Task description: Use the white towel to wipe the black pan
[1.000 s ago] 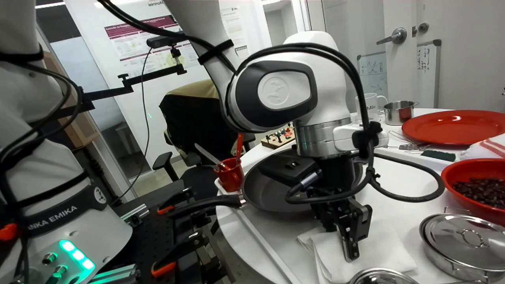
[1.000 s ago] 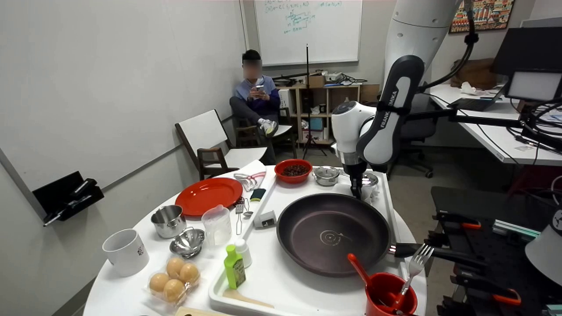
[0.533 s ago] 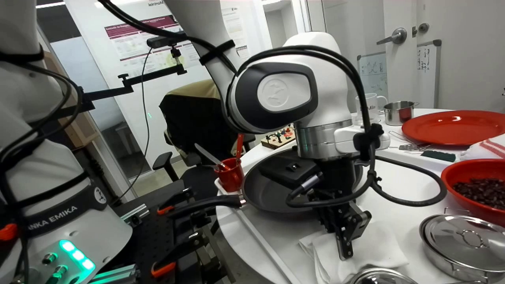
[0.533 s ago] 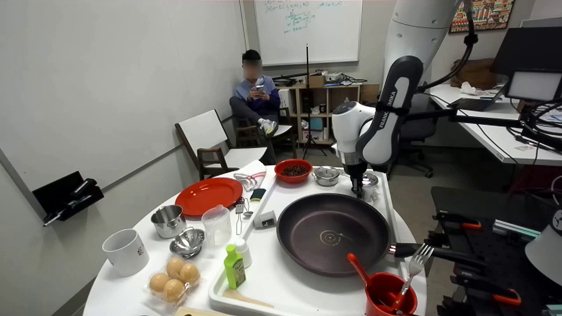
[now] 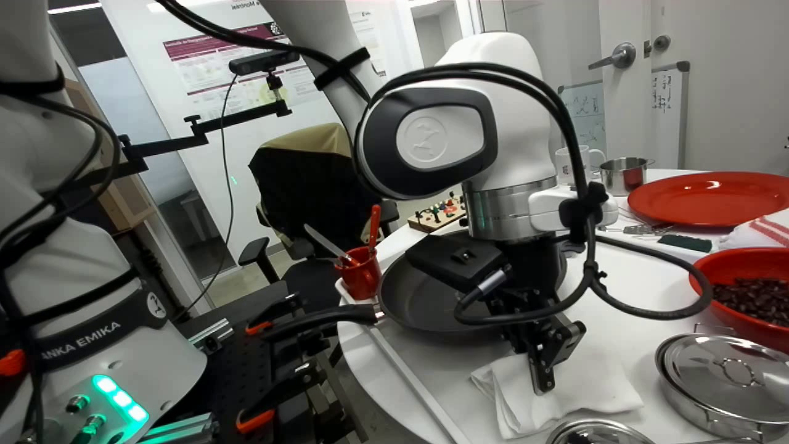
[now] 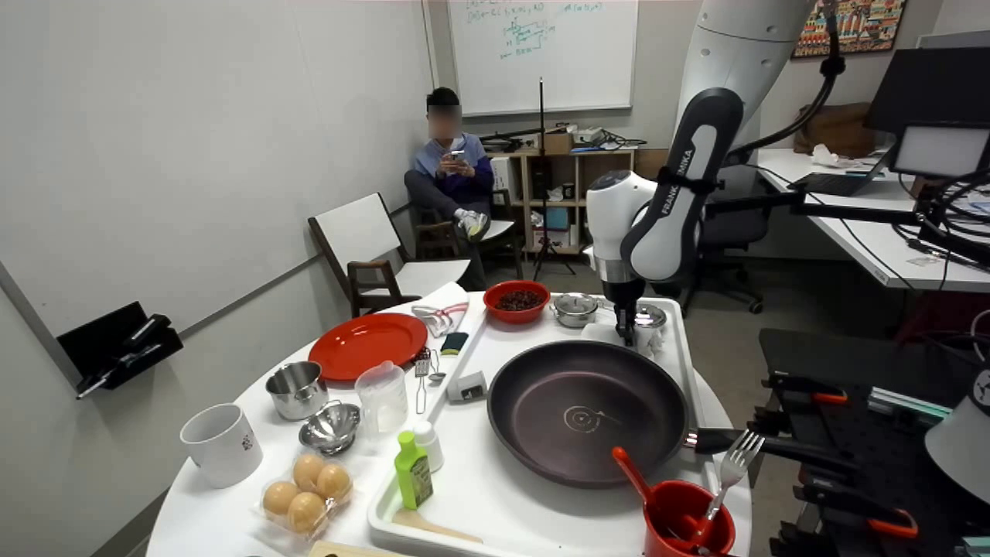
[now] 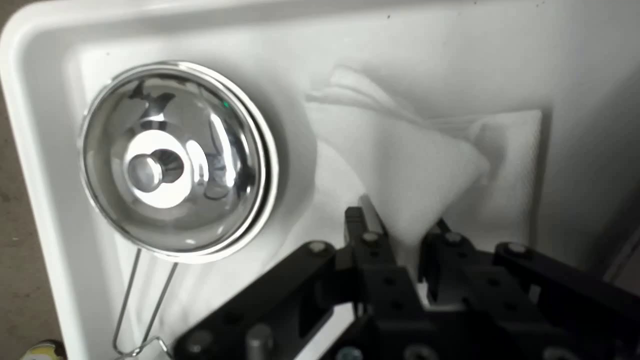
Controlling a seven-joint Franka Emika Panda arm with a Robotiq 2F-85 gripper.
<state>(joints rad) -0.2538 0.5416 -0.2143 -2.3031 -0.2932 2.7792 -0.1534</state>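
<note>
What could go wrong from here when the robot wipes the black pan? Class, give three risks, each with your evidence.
1. The gripper pinches only a bunched fold of the white towel, so the cloth might slip out when lifted.
2. The domed steel lid sits close beside the towel; a sideways swing could knock it.
3. The black pan has its long handle jutting past the edge of the table, so a bump might turn it.

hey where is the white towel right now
In the wrist view, the white towel lies on the white tray, just right of the lidded steel pot, with a fold pinched in the gripper.
</note>
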